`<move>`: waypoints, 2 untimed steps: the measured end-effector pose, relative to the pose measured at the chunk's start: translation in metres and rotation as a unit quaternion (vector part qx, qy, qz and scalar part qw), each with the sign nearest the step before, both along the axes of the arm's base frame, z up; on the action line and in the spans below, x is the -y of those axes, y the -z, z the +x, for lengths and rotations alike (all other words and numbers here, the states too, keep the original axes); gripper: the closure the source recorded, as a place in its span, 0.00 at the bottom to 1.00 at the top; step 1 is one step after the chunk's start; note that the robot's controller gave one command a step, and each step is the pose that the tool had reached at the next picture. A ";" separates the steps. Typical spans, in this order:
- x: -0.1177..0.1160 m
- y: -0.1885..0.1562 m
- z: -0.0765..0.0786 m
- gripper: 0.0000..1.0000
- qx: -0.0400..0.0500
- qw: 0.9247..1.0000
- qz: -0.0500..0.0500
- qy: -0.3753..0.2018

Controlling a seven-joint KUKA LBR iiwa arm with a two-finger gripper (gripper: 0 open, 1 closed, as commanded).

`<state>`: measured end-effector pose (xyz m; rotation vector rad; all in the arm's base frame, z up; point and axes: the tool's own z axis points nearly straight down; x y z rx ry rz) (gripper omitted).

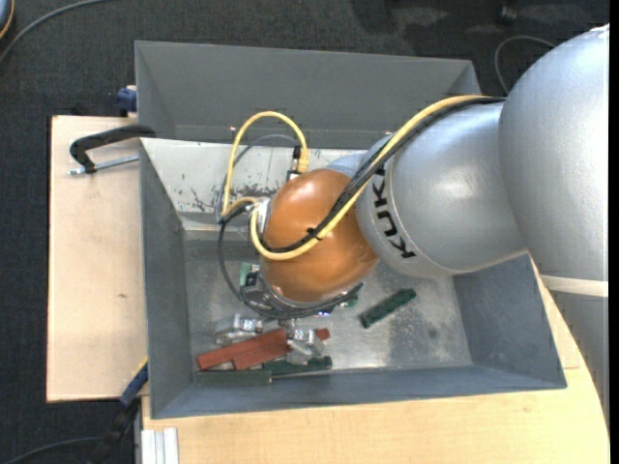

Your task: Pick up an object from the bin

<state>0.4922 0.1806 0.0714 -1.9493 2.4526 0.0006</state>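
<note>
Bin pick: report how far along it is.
Done: the arm is down in the bin, its orange wrist cover low over the floor. In hand: the pincer sits at a small heap, beside a red-brown flat piece and a green strip; whether it grips anything is hidden. Left: the grasp and the lift. A dark green bar lies apart, untouched.

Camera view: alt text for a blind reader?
A grey arm with an orange wrist cover reaches from the right into a grey bin, low over a small heap: a red-brown slab and a green strip. A dark green bar lies apart to its right.
</note>
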 end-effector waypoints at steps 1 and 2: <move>-0.001 -0.004 0.004 1.00 0.005 1.000 0.002 0.002; -0.003 -0.023 0.005 1.00 0.000 1.000 0.000 0.003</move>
